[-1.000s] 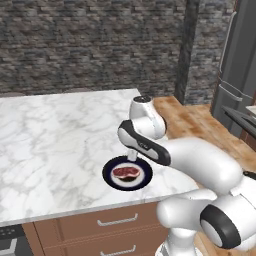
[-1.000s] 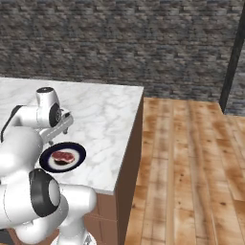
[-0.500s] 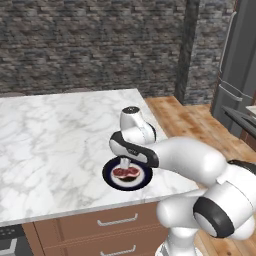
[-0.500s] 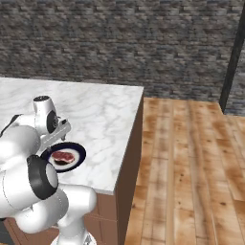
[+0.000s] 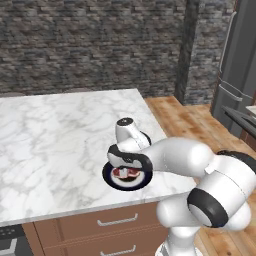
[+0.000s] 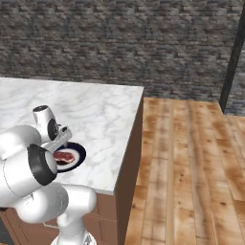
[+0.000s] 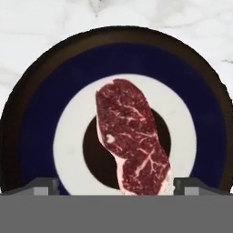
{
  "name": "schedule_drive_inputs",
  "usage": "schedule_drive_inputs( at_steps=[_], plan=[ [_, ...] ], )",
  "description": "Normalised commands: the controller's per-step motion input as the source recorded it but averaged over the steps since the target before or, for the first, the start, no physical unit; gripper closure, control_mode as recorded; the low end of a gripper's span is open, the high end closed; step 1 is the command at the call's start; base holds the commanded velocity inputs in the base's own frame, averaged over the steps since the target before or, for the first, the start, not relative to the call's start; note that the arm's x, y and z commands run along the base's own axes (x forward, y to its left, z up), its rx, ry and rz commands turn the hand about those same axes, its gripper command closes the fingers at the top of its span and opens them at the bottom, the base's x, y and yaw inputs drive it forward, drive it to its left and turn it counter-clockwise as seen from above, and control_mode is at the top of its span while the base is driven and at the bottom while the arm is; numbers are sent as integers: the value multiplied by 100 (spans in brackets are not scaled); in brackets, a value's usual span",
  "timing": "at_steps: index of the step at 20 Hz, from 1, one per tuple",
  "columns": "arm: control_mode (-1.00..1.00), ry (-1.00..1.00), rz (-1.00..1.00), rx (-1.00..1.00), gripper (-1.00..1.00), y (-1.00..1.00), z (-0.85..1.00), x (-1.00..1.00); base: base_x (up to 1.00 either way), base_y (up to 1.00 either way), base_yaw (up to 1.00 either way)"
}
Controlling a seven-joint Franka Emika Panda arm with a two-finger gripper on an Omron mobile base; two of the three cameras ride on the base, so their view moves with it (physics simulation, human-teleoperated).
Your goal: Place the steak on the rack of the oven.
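Note:
The steak (image 7: 132,136), raw red meat with a pale fat edge, lies on a round dark-blue plate (image 7: 36,127) with a white centre. The plate (image 5: 112,179) rests on the marble counter near its front right corner. My gripper (image 7: 117,186) hangs straight down close over the plate, open, with one fingertip on each side of the steak's near end and not touching it. From the left base view the hand (image 5: 127,159) covers part of the steak (image 5: 126,173). The steak (image 6: 63,157) also shows from the right side. The oven's rack is out of view.
The white marble counter (image 5: 55,130) ends at its right edge (image 6: 136,129), beyond which lies wood floor (image 6: 191,158). Wooden drawers (image 5: 115,222) sit below the counter front. A dark stone wall stands behind, and a tall grey fridge (image 5: 240,75) stands far right.
The arm has folded down and the hand has dropped from above the plate to just over the steak. The plate and steak have not moved.

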Motion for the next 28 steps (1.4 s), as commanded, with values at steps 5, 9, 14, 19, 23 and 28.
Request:
schedule_drive_inputs(
  at_steps=[5,9,14,19,23,28],
  plan=[
    [-100,0,2,0,-100,0,-27,11,0,0,0],
    [-100,0,0,0,-100,8,-32,2,0,0,0],
    [-100,0,0,0,-100,0,-32,0,0,0,0],
    [-100,0,0,0,-100,0,-33,0,0,0,0],
    [-100,0,0,0,-100,0,-15,1,0,0,0],
    [-100,-2,0,-1,-100,0,0,0,0,0,0]
  ],
)
